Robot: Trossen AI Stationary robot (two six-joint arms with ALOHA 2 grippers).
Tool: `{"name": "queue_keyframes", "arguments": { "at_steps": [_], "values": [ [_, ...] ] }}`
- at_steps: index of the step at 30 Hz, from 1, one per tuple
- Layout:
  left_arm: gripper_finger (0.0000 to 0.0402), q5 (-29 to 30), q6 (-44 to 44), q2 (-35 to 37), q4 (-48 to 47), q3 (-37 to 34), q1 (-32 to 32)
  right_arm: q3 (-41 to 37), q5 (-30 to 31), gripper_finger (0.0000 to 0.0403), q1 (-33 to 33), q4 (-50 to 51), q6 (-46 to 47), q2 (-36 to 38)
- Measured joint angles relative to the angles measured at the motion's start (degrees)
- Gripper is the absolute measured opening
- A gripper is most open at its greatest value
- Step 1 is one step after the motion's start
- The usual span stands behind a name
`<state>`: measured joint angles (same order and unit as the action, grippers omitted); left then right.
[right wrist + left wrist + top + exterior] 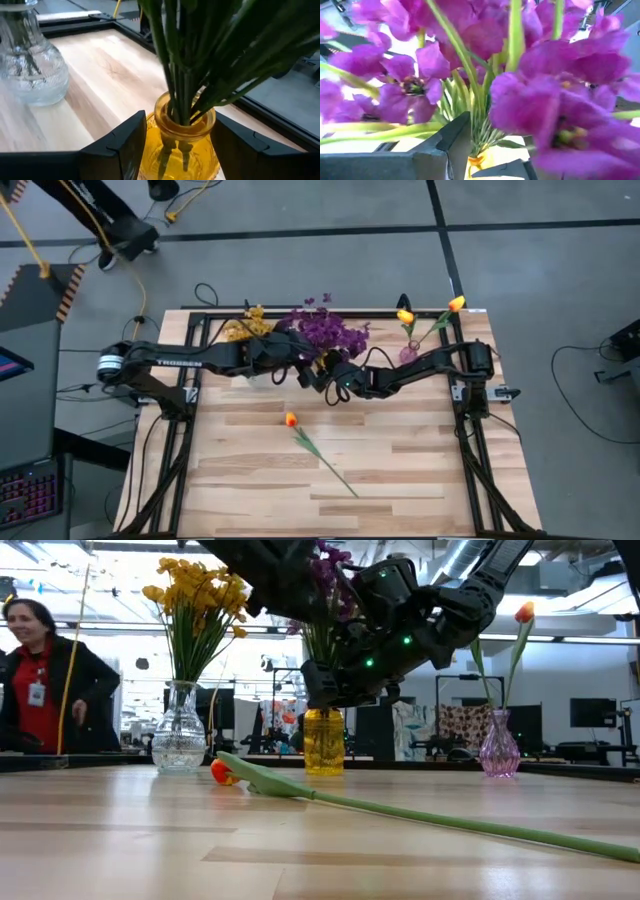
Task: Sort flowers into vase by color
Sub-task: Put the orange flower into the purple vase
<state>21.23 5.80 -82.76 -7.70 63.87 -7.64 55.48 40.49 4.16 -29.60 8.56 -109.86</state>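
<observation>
A bunch of purple flowers [325, 330] stands with its stems in a yellow vase [323, 740] at the table's far middle. My left gripper [480, 160] reaches in from the left among the blossoms [560, 100] and is part open. My right gripper [180, 145] comes from the right and is shut on the yellow vase [180, 135]. Yellow flowers [250, 325] stand in a clear vase [180, 735]. Two tulips [430, 310] stand in a pink vase [498, 750]. One orange tulip [290, 418] lies flat on the table, its stem [330, 465] pointing toward the near right. My left gripper is part open among the purple bunch's blossoms, well above the vase mouth [476, 161]. The bunch stands upright with its lower ends in the vase. My right gripper has the yellow vase's upper body [150, 145] between its two fingers, one finger [125, 145] on each side. It comes slanting down from the table's right. The vase stands upright on the table.
The lying tulip [225, 772] crosses the table's middle, and its stem [450, 820] runs toward the near right. The three vases stand in a row along the far edge. A person [40, 680] stands beyond the table's far left. A metal frame [190, 380] borders the tabletop.
</observation>
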Motion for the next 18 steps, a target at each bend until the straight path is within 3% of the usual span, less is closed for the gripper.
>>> {"name": "queue_keyframes", "arguments": {
  "at_steps": [10,18],
  "values": [
    [0.0165,-1.53,0.00,3.92,-1.00,0.00,0.00,-0.14,-0.47,0.0240,-0.04,10.35,0.19,7.22],
    [0.0165,-4.56,0.00,4.37,-0.88,0.01,0.00,-0.07,-0.44,0.0240,-0.26,12.94,1.94,7.84]
  ]
}}
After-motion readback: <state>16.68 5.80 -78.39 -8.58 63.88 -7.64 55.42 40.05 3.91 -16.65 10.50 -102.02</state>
